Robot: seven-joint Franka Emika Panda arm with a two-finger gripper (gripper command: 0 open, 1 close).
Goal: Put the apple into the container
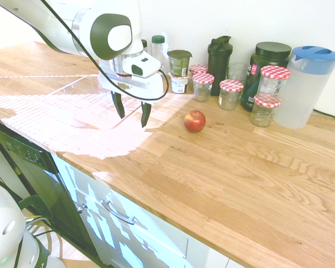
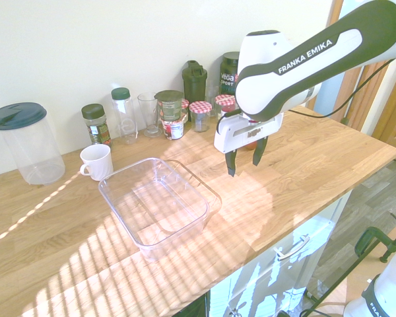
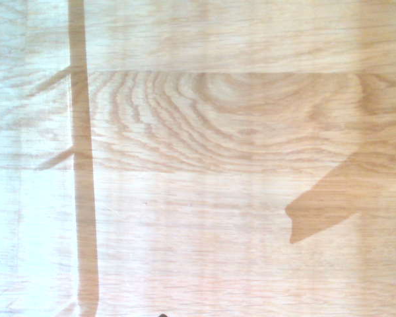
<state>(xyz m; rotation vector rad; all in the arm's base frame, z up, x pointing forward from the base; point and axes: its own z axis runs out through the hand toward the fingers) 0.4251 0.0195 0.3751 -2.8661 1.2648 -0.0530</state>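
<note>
Container (image 2: 160, 203) sits empty at the left of the second exterior view, hand (image 2: 245, 162) just beside its right rim, hovering over bare counter (image 2: 317, 158), fingers apart, gripping nothing. Apple (image 1: 195, 120) rests on the counter on the hand's far side from the container, near, not touching, short of the checked-lid jars (image 1: 231, 93). Round, so no long axis. Next move likely a sideways shift away from the container, then down.

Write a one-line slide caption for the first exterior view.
Open gripper hovers above the wooden counter, beside the untouched red apple.
</note>
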